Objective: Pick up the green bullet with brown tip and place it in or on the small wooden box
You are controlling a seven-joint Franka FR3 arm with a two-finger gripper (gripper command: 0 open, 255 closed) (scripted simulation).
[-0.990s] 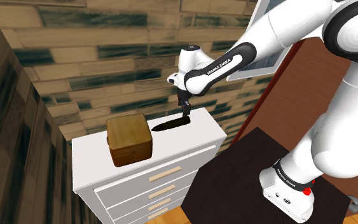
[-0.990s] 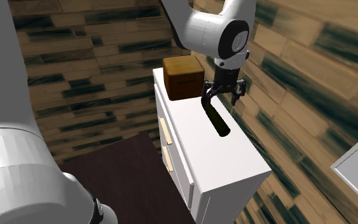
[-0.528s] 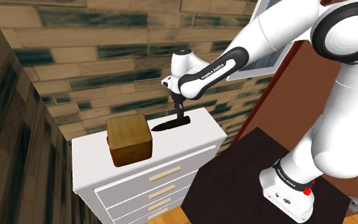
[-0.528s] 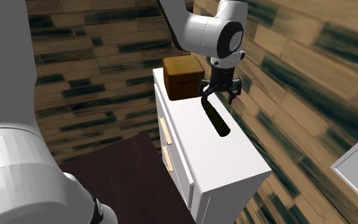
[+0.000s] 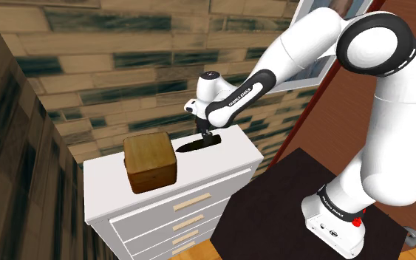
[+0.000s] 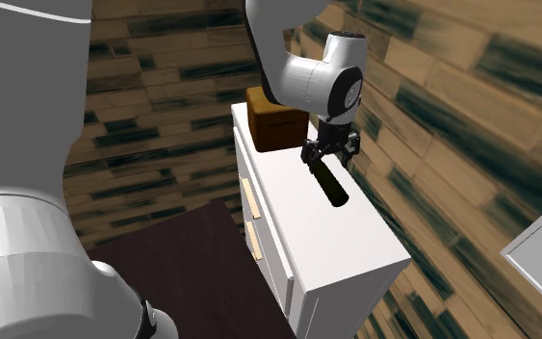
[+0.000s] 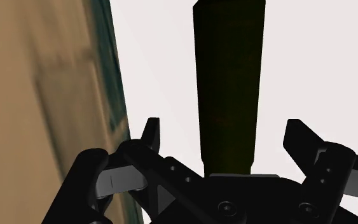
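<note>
The bullet (image 5: pixel 193 145) is a very dark green, near-black cylinder lying on the white dresser top (image 5: pixel 224 159), its pointed end toward the wooden box (image 5: pixel 150 161). In the second exterior view the bullet (image 6: pixel 329 184) lies along the dresser (image 6: pixel 331 236), with the brown box (image 6: pixel 276 117) behind it. My gripper (image 5: pixel 208 136) is down over the bullet's middle, also seen from the other side (image 6: pixel 328 155). In the wrist view the gripper (image 7: pixel 226 139) is open, its fingers (image 7: pixel 149 135) standing on either side of the bullet (image 7: pixel 228 76) without touching it.
A wood-plank wall (image 5: pixel 125 81) runs right behind the dresser, close to the gripper. The dresser front has drawers with pale handles (image 5: pixel 191 202). My stand (image 5: pixel 332 214) sits on a dark floor at the shoulder view's lower right.
The gripper has come down and shifted a little toward the box end, from above the bullet to straddling it. The bullet and box have not moved.
</note>
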